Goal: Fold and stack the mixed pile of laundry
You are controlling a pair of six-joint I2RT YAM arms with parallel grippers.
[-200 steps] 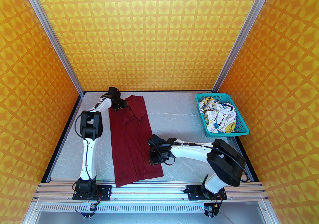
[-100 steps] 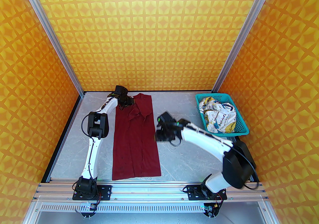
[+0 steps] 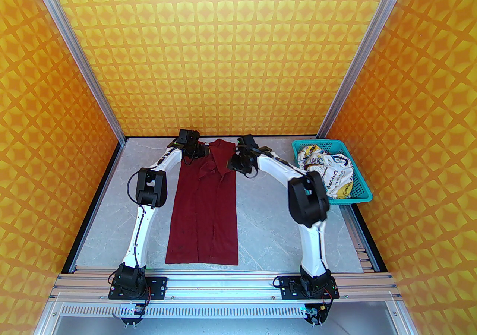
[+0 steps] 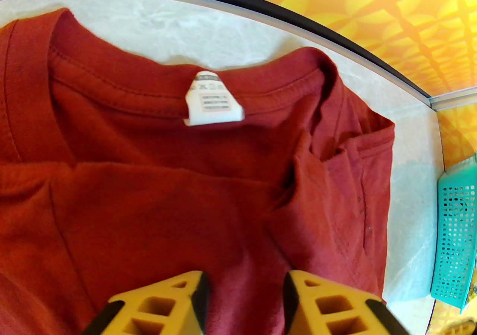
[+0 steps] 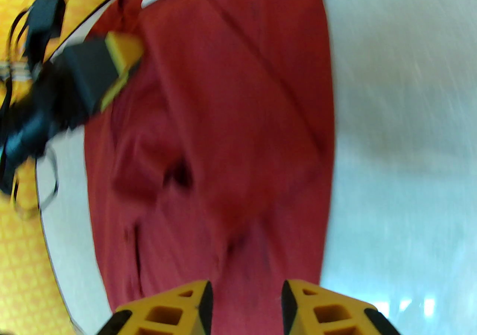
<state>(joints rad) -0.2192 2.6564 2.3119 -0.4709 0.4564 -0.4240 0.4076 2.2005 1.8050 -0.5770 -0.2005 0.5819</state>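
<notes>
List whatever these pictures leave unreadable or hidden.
- Neck label on the dark red T-shirt: left wrist view, print too small and soft to read.
- White printed garment in the teal basket: top view, the right arm's elbow covers its near left part.
- T-shirt folds: right wrist view, motion blur smears them.
- Left tool and right tool: each wrist view looks down from behind, so contact with the cloth cannot be told.

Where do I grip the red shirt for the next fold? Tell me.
Take the red shirt at its two far corners, the shoulders either side of the collar, coming down from above. It lies flat as a long strip, collar at the far end, so lifting there should fold it toward the near hem.
</notes>
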